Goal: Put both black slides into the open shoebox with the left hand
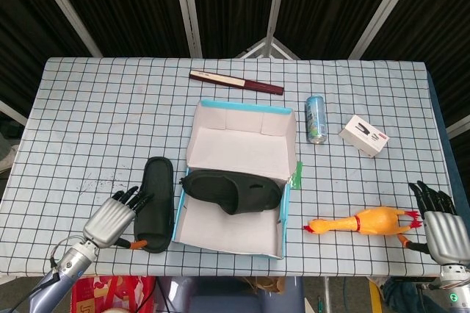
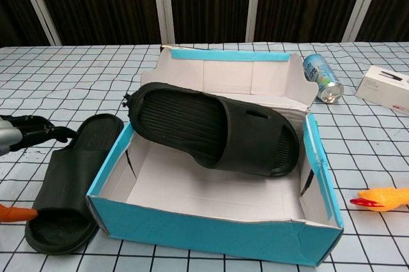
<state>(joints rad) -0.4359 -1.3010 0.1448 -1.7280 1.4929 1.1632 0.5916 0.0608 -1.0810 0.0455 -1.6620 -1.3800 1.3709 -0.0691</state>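
Two black slides: one slide point(image 1: 233, 191) inside the shoebox, the other slide point(image 1: 156, 203) on the worktop point(image 1: 103, 107). One open shoebox point(image 1: 242, 118). One drink can point(image 1: 316, 119). One rubber chicken point(image 1: 363, 221). One small white box point(image 1: 363, 135). One dark red flat case point(image 1: 236, 82). Two hands: left hand point(image 1: 110, 219), right hand point(image 1: 439, 226).

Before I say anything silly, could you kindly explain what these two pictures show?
A two-armed robot with finger hands works at a checked table. One picture looks down from its head, the other forward from its chest.

An open shoebox holds one black slide. The other slide lies on the table left of it. The left hand reaches to that slide's edge, holding nothing; whether it touches is unclear. The right hand rests open near a rubber chicken.

Also there: a can, a small white box, a long dark red item.
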